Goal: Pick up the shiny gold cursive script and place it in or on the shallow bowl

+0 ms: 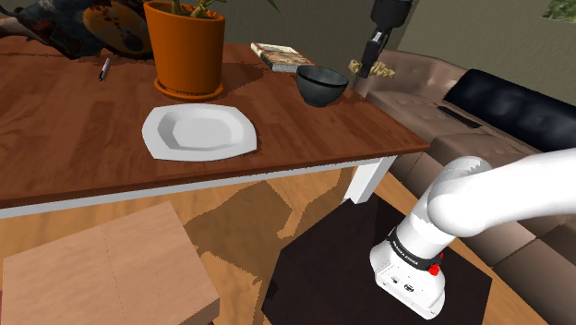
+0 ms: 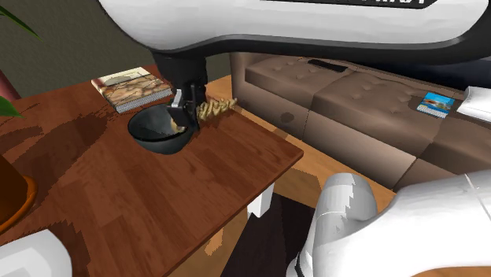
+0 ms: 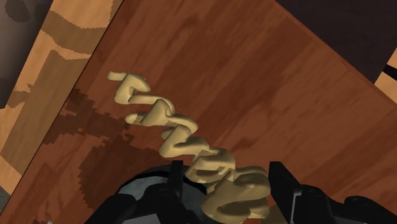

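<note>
My black gripper [image 1: 367,63] hangs over the far right corner of the brown wooden table [image 1: 83,138], just past a dark round bowl [image 1: 321,85]. It is shut on one end of the gold cursive script [image 3: 184,143], which sticks out sideways from the fingers [image 3: 284,186] above the tabletop and casts a shadow on it. In the second exterior view the script [image 2: 217,105] juts from the gripper [image 2: 182,120] beside the dark bowl [image 2: 157,134]. A shallow white dish [image 1: 198,131] with an angular rim lies nearer the table's front, apart from the gripper.
An orange plant pot [image 1: 187,46] stands behind the white dish, with a book [image 1: 282,57] and a pen [image 1: 104,69] near the back. A brown sofa [image 2: 354,110] runs past the table's corner. A wooden box [image 1: 102,272] sits on the floor in front.
</note>
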Robot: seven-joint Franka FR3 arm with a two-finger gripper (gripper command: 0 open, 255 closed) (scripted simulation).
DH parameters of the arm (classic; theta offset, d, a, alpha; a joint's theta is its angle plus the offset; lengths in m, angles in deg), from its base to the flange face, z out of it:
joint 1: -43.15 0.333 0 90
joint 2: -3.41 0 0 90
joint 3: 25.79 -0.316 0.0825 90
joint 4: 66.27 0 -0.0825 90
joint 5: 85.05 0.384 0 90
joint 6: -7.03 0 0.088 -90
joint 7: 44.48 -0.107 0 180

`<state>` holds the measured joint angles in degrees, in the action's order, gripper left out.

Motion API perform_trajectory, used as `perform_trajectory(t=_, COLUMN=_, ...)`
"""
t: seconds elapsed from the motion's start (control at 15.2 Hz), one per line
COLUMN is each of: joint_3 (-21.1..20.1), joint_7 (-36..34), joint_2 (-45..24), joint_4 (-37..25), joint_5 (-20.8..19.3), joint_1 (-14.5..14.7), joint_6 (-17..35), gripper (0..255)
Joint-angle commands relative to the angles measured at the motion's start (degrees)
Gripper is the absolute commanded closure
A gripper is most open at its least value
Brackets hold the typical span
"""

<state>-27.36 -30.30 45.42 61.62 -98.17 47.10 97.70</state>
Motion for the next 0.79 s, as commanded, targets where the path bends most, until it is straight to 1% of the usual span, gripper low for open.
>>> perform_trajectory(t=0.0, joint_3=-0.07, joint_7=0.29, joint_2=-0.45, joint_4=-1.81, joint_5=0.04, joint_1=-0.04, joint_6=-1.33, gripper=255)
perform_trajectory(t=0.13, joint_3=-0.12, joint_7=0.5, joint_2=-0.84, joint_4=-3.14, joint_5=0.06, joint_1=-0.08, joint_6=-2.26, gripper=255)
perform_trajectory(t=0.46, joint_3=0.31, joint_7=0.46, joint_2=-12.0, joint_4=-11.13, joint_5=-0.37, joint_1=-0.58, joint_6=1.0, gripper=255)
perform_trajectory(t=0.73, joint_3=0.54, joint_7=0.63, joint_2=-21.01, joint_4=-18.9, joint_5=-0.6, joint_1=-0.91, joint_6=2.31, gripper=255)
